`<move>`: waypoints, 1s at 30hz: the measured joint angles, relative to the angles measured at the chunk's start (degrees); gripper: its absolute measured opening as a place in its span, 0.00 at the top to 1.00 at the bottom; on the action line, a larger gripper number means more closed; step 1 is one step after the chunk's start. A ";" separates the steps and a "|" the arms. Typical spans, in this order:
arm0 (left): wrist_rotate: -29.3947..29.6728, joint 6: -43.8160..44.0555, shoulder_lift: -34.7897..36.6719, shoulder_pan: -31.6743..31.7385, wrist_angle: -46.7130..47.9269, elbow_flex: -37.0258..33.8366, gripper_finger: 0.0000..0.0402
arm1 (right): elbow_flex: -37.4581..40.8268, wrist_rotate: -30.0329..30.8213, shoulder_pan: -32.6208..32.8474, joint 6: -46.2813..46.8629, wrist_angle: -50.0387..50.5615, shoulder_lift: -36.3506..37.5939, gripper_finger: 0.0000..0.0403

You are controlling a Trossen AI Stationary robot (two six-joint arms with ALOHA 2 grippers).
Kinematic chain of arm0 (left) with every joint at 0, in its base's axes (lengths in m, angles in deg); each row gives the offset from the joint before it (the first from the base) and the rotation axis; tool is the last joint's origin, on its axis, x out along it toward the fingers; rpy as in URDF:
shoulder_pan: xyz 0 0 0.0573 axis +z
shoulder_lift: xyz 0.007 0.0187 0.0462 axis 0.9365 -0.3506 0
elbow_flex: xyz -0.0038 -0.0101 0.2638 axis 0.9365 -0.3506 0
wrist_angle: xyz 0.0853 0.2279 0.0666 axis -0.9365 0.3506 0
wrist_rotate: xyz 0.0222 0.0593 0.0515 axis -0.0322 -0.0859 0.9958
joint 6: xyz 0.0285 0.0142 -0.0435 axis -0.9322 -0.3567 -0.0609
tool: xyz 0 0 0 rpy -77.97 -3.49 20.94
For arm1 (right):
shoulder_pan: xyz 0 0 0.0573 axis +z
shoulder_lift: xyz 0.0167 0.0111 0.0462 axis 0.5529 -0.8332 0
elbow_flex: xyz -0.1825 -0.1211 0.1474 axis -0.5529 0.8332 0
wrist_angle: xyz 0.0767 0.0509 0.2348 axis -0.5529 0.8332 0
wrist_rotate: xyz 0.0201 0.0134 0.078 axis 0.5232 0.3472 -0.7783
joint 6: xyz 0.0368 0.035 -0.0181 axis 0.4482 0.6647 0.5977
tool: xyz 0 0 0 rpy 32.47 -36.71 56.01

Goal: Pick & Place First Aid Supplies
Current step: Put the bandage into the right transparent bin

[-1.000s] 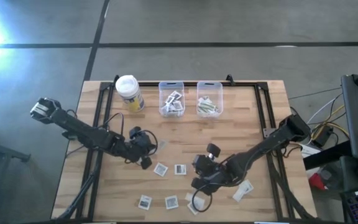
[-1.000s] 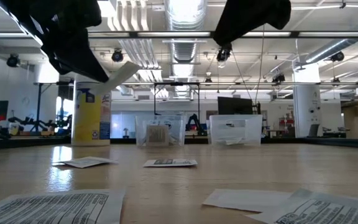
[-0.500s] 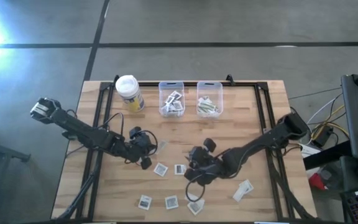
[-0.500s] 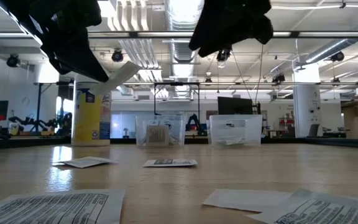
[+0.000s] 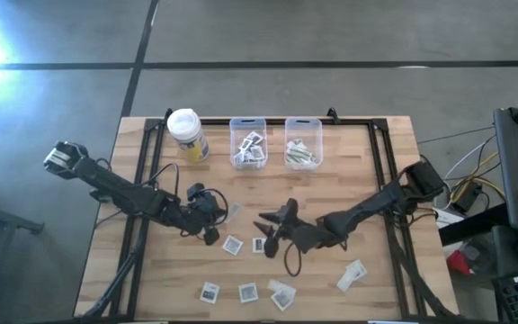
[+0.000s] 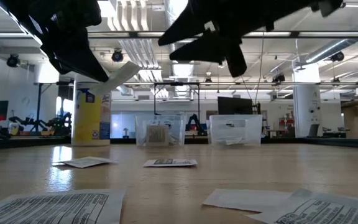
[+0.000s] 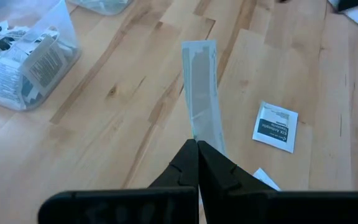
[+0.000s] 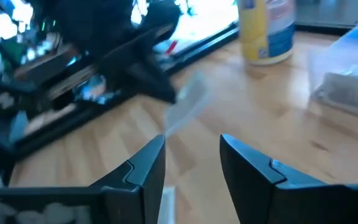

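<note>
Pinching one narrow strip (image 7: 201, 87), left hand (image 7: 197, 163) closed above counter (image 5: 367, 171); right hand (image 8: 191, 163) open, empty; two square packets (image 5: 232, 245) between.

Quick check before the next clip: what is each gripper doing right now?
Left gripper: shut on a narrow strip packet, held above the table.
Right gripper: jaws open, holding nothing, raised mid-table.
</note>
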 joint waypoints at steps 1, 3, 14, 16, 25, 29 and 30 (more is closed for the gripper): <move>-0.01 0.00 0.00 0.00 0.00 0.00 1.00 | 1.35 0.54 -0.44 0.00 -2.97 -0.29 0.63; 0.00 0.00 0.00 0.00 -0.04 0.00 1.00 | 3.26 0.52 -1.51 0.39 -8.24 -1.19 0.63; -0.26 -0.04 0.00 0.00 -0.54 0.02 1.00 | 2.18 -4.23 -4.72 1.24 -17.06 -8.19 0.63; -0.37 -0.06 0.00 0.00 -0.57 0.07 1.00 | 0.56 -4.33 -5.11 0.13 -17.07 -9.84 0.63; -0.52 -0.04 0.00 0.00 -0.59 0.07 1.00 | -4.58 -5.79 -6.81 -1.65 -16.80 -13.62 0.63; -0.52 -0.22 0.00 0.00 -0.62 0.07 1.00 | -5.90 -6.28 -7.24 -2.55 -16.64 -14.12 0.63; -0.52 -0.30 0.00 0.00 -0.63 0.07 1.00 | -6.12 -6.49 -7.39 -2.62 -16.59 -14.16 0.63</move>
